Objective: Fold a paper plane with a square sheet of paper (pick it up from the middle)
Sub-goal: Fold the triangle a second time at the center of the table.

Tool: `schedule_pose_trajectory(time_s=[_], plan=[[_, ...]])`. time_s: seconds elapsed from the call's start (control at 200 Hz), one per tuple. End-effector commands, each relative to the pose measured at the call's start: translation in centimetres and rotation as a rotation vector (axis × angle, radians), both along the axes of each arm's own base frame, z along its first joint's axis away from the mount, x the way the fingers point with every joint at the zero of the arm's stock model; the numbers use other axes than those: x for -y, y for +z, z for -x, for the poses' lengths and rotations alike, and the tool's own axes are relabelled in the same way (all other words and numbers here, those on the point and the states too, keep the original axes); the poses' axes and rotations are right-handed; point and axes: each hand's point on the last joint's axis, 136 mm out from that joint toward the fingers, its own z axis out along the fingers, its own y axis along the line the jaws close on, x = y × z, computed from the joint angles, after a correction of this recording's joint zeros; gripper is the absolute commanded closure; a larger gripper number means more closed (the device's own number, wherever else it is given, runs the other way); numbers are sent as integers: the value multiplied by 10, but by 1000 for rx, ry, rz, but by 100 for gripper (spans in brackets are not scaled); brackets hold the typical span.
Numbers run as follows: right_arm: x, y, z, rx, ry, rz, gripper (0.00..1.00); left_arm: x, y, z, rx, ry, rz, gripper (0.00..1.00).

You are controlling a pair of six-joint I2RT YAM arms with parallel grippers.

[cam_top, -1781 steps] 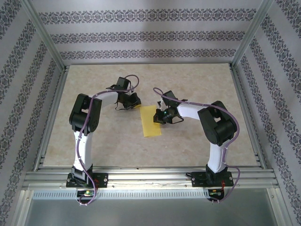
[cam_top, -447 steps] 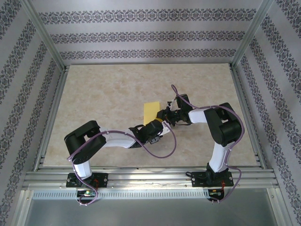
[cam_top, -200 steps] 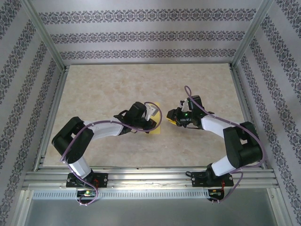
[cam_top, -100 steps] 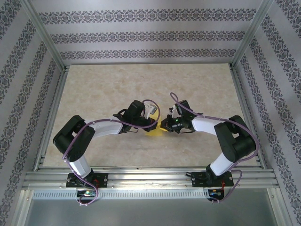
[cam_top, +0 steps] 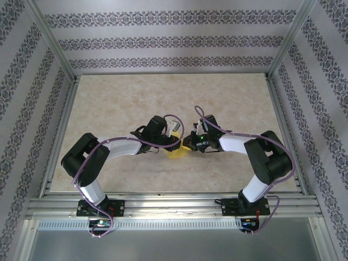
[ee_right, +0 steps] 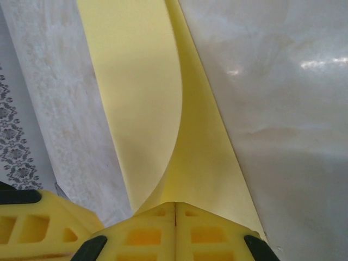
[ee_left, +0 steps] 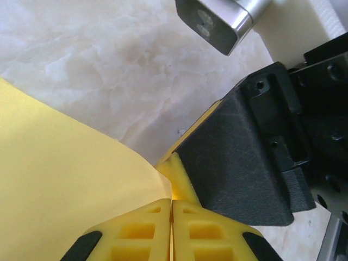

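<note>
- A thin yellow sheet of paper (cam_top: 177, 154), partly folded, is seen near the middle of the marbled counter (cam_top: 125, 103), slightly toward 6 o'clock.
- The right fingers (ee_right: 157, 218), at the paper's 3 o'clock side, are closed on a raised flap.
- The left fingers (ee_left: 148, 218), at the 9 o'clock side, are pressed shut at the paper's edge; a grip cannot be told.
- A fold is judged to be in hand. Next, the flap would need to be carried over and creased flat.

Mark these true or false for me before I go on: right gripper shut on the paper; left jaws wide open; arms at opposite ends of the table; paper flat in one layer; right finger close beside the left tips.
1. The right gripper is shut on the yellow paper. True.
2. The left gripper is wide open. False: its pads are together at the paper's edge.
3. The grippers are at opposite ends of the table. False: they meet near its middle.
4. The paper lies flat in one layer. False: one layer curls up over another.
5. The right gripper's black finger is close beside the left tips. True.
</note>
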Motion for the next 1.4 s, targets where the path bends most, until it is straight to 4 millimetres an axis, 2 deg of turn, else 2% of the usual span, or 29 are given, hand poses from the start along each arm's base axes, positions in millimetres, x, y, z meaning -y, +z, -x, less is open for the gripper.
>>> schedule_pose_trajectory(time_s=[0.0,0.38,0.54,0.964,1.304,1.399], plan=[[-5,2,-4,-3,2,-30,93,-10,-14,-4,-26,20,-36,90],[-5,-4,-3,-25,-1,-30,93,-20,-28,-3,-74,64,-48,87],[-2,-17,0,-54,-2,19,95,-20,-31,-2,-86,71,-44,91],[-13,-21,-3,-42,22,51,99,-24,-34,-2,-110,89,-39,92],[-15,-33,-4,-82,9,49,99,-29,-46,1,-158,101,-33,87],[-17,-28,-5,-64,12,42,99,-29,-47,1,-162,99,-33,87]])
